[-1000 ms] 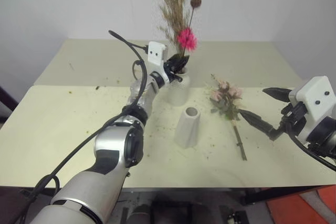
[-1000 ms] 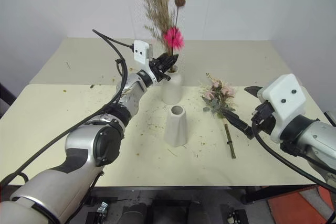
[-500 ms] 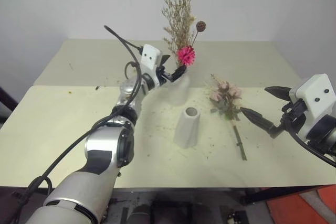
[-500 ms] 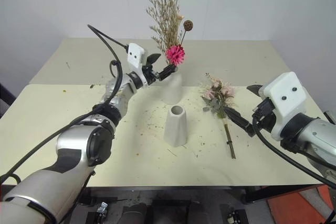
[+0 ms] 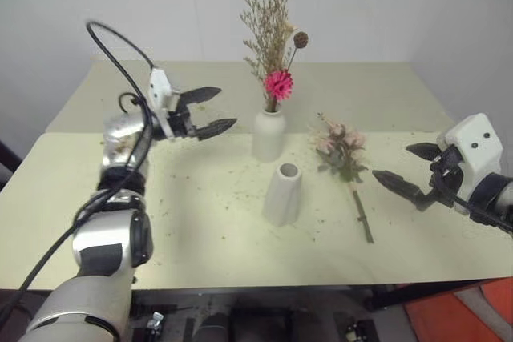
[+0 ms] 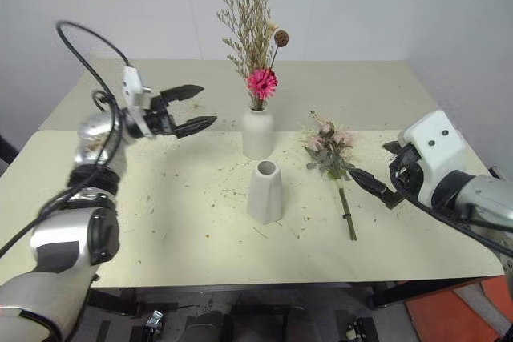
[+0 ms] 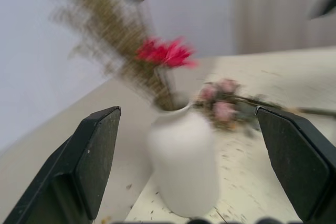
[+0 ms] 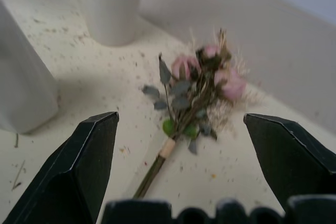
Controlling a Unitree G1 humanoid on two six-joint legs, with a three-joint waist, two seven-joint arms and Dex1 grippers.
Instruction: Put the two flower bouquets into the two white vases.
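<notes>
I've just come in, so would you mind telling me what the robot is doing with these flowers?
It is putting two bouquets into two white vases. The dried-grass bunch already stands in the rounded vase, and the left gripper is open beside it, holding nothing. The rose bouquet lies on the table, with the open right gripper near its stem. The tapered vase is empty.

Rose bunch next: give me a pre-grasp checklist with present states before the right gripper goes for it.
1. Right gripper open: ok.
2. Right gripper empty: ok.
3. Rose bunch lying free on the table, stem toward the gripper: ok.
4. Cone vase upright, mouth empty: ok.
5. Left gripper open, apart from the bottle vase: ok.
6. Grass bunch standing in the bottle vase: ok.
</notes>
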